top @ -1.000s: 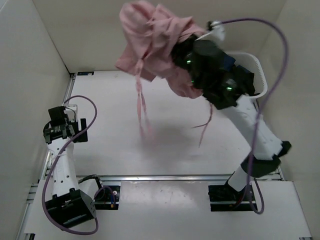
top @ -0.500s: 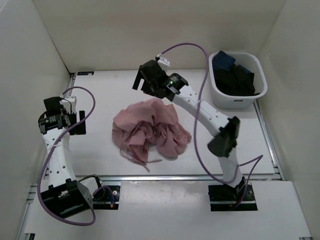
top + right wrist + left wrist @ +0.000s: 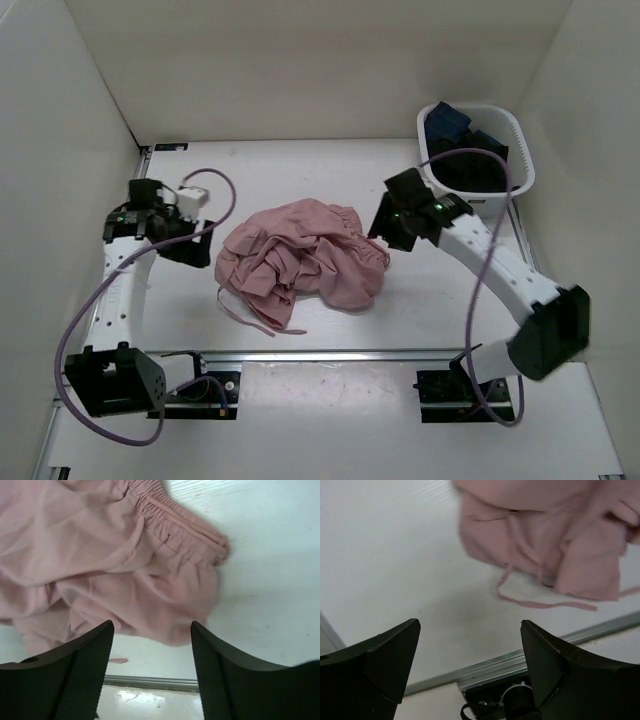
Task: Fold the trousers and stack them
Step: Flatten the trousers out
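The trousers [image 3: 300, 260] lie crumpled mid-tabletop [image 3: 330, 180], drawstring [image 3: 255, 320] trailing toward the near edge, not yet spread for folding. The left jaws and right jaws flank the heap, apart and empty, probably to take opposite edges; beyond stands the basket [image 3: 465, 203] of dark clothes [image 3: 470, 160].
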You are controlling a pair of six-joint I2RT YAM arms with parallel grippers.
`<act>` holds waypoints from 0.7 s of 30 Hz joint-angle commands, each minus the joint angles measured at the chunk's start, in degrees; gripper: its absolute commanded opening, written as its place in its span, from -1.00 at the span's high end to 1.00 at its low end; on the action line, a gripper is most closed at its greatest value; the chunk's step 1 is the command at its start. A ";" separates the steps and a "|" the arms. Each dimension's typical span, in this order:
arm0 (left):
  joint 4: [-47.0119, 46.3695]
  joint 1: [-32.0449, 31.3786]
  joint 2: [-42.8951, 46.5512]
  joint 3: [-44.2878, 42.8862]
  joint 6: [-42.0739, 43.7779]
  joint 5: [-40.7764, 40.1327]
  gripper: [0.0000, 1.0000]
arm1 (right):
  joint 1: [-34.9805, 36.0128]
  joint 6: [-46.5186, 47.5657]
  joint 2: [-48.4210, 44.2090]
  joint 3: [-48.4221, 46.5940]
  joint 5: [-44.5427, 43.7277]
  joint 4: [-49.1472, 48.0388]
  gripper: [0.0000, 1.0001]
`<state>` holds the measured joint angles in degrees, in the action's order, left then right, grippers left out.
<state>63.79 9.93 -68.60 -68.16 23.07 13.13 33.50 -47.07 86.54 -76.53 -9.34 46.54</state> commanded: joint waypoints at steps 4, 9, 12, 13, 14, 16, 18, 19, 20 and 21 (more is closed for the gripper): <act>1.25 -18.27 -1.62 3.20 3.99 1.66 -0.69 | -4.66 -2.59 -2.88 15.87 3.15 -10.32 0.18; -0.85 -30.57 -5.48 6.36 4.53 -7.67 -0.89 | -8.53 -5.58 -1.73 25.28 8.99 -22.35 -0.44; -4.27 -36.01 -8.03 7.95 3.47 -11.97 -1.00 | -8.53 -5.58 -0.42 24.25 6.89 -23.08 -0.52; -5.42 -37.08 -8.74 8.65 3.47 -13.03 -1.00 | -8.53 -5.06 0.81 23.54 6.88 -23.86 -0.54; -6.56 -38.05 -9.44 8.66 2.95 -13.73 -1.00 | -8.53 -4.44 1.69 22.14 6.88 -23.87 -0.58; -10.50 -39.20 -11.37 8.66 2.95 -14.27 -1.00 | -9.15 -4.43 4.84 20.82 8.37 -25.09 -0.58; -13.06 -39.73 -12.69 9.36 2.42 -14.88 -1.00 | -9.15 -4.43 7.31 19.59 11.00 -26.06 -0.58; -13.95 -39.73 -14.44 10.41 2.42 -15.49 -1.00 | -9.15 -4.43 7.85 19.58 11.80 -27.46 -0.54; -15.61 -39.73 -15.24 11.11 2.42 -15.50 -0.97 | -9.15 -4.43 8.37 19.58 12.33 -27.47 -0.52; -16.41 -39.73 -16.03 11.99 1.81 -16.02 -0.88 | -9.15 -5.91 9.68 19.58 12.33 -27.99 -0.52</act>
<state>52.97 -29.65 -83.22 -58.24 25.87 -0.12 24.71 -51.59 94.06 -55.83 0.03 21.50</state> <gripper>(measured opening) 0.959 0.763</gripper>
